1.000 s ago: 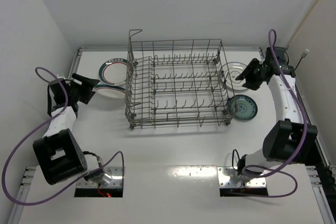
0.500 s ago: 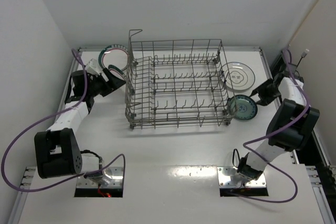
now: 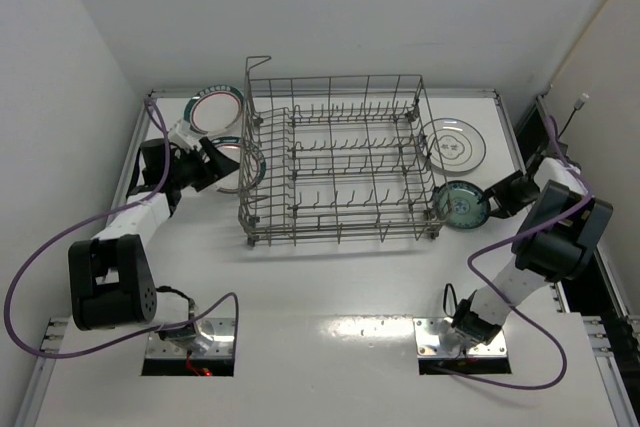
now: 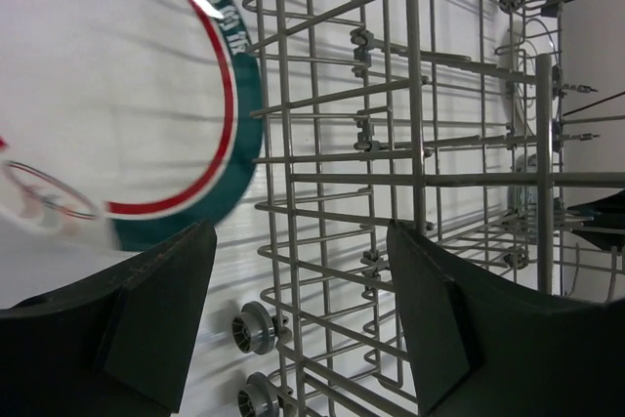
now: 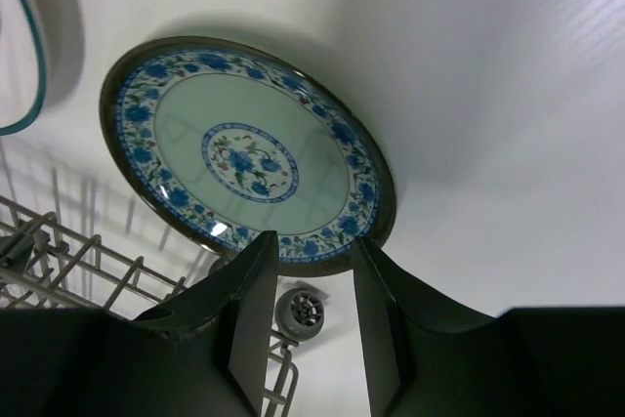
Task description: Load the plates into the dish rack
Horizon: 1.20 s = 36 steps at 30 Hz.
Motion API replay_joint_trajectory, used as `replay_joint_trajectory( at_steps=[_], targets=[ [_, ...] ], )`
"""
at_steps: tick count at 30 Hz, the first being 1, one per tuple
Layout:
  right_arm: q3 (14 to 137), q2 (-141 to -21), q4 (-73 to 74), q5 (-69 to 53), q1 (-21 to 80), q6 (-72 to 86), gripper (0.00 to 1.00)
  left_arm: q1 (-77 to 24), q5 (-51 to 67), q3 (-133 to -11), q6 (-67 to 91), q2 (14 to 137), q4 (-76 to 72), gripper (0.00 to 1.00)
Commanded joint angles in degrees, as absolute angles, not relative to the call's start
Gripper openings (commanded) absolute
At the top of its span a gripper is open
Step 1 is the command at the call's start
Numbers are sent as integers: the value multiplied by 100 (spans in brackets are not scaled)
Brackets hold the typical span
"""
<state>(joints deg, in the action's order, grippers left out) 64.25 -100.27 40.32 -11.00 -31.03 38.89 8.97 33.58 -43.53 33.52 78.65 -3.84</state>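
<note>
Left hand (image 4: 301, 231) is held open facing rack (image 3: 335, 162) side wires, banded plate (image 4: 146, 144) just beside it. Right hand (image 5: 312, 243) is held part-open at teal plate (image 5: 244, 158) rim.

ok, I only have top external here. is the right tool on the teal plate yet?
Observer: Not clamped. In the right wrist view the right tool is open, and the near rim of the teal plate shows in the gap at its tips.
Operator: anything in the way there?
Observer: A rack wheel shows in the same gap, right by that rim.
Operator: and the left tool?
Observer: The left wrist view shows the left tool wide open, with only rack wires between its fingers. A green-and-red-rimmed plate is off to one side, blurred.
</note>
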Motion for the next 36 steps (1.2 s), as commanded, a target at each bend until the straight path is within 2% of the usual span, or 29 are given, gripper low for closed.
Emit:
replay_joint_trajectory(
  at_steps=[1, 22, 36],
  targets=[
    [6363, -10028, 3841, -1230, -3146, 3867, 33, 870, 3217, -4447, 3173, 7726, -335, 68],
    [6381, -9642, 3621, -1582, -3032, 3806, 30, 870, 2602, -4447, 3067, 7515, 0, 68],
    [6267, -9694, 2876, -2249, -3032, 3929, 27, 870, 2435, -4447, 3015, 7400, 53, 68]
  ],
)
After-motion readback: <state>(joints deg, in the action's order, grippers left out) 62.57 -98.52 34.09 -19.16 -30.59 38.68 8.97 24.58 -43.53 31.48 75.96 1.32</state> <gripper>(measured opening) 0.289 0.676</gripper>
